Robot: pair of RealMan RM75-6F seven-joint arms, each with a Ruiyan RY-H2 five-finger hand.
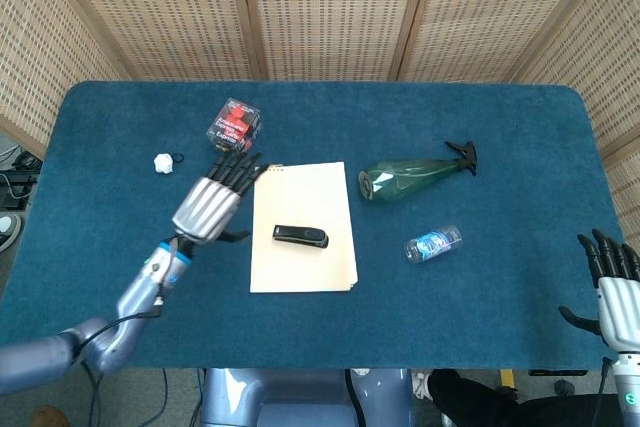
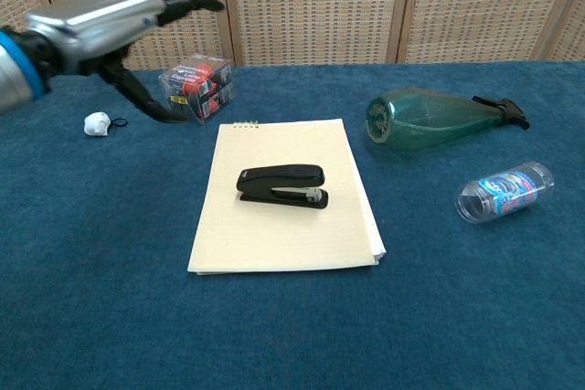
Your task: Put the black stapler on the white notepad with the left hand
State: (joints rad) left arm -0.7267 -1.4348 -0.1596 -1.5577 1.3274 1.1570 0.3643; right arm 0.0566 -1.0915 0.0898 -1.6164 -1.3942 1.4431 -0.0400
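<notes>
The black stapler [image 1: 301,236] [image 2: 281,185] lies flat on the middle of the white notepad [image 1: 302,267] [image 2: 283,235]. My left hand [image 1: 213,203] [image 2: 105,20] is raised to the left of the notepad, fingers spread, holding nothing and well apart from the stapler. At the bottom right corner of the head view my right hand [image 1: 612,282] is open, over the table's front right corner; the chest view does not show it.
A clear box with red contents [image 1: 234,128] [image 2: 197,87] stands behind the notepad's left corner. A small white object [image 1: 165,162] [image 2: 97,122] lies at the left. A green spray bottle [image 1: 412,176] [image 2: 431,117] and a small clear bottle [image 1: 433,243] [image 2: 504,192] lie on the right.
</notes>
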